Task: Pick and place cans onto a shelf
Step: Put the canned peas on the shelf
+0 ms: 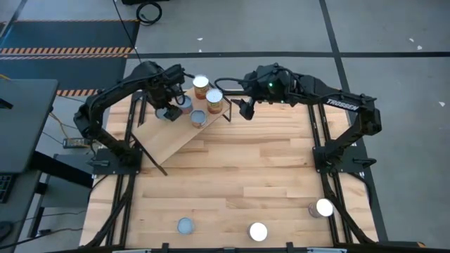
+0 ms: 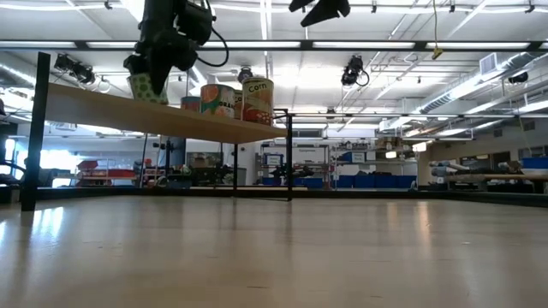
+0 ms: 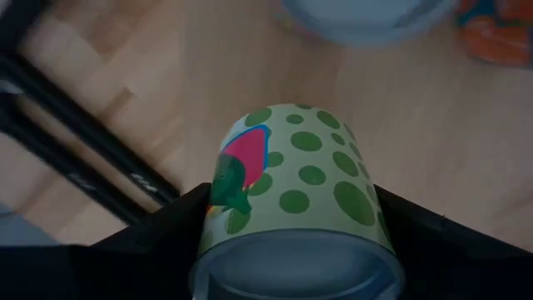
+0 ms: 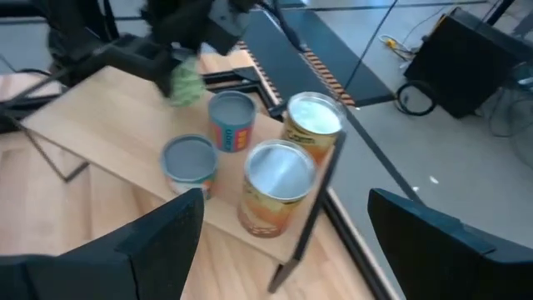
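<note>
A large light-wood tabletop point(image 1: 232, 179) with black rails along its sides is seen. A coiled black cable point(image 1: 148, 10) is laid on the grey floor beyond it, beside hazard-striped tape point(image 1: 67, 50). Blue bins point(image 2: 364, 180) and ceiling strip lights point(image 2: 360, 44) are shown in the room behind.

Four cans point(image 1: 201, 86) stand on the shelf point(image 1: 176, 140); three on the table point(image 1: 246, 176).

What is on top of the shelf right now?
On the shelf stand four cans; the left gripper holds a fifth, green-dotted can. Whether that one touches the board is hidden.
</note>
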